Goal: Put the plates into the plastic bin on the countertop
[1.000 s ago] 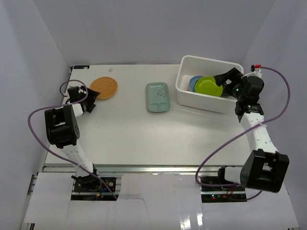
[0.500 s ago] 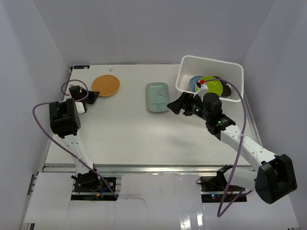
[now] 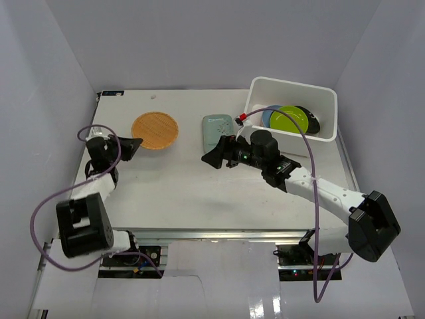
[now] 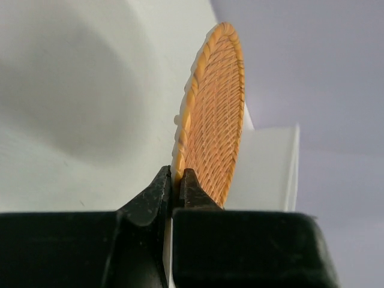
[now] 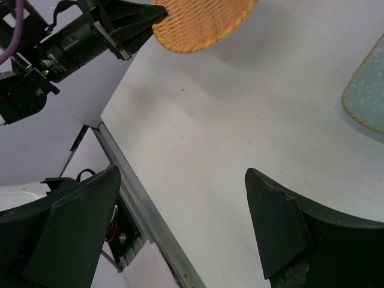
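I have the left jaws clamped on the rim of the woven orange plate [image 4: 213, 114] near the counter's [image 3: 172, 186] left edge; the right jaws stand wide apart above mid-counter.

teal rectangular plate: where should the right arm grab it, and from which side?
Probably the rim of the teal plate at its near short edge. It lies flat on the countertop, so only the rim offers a pinch. Come in from the near side, tilted down, one finger inside the rim and one outside. The right gripper is open close by.
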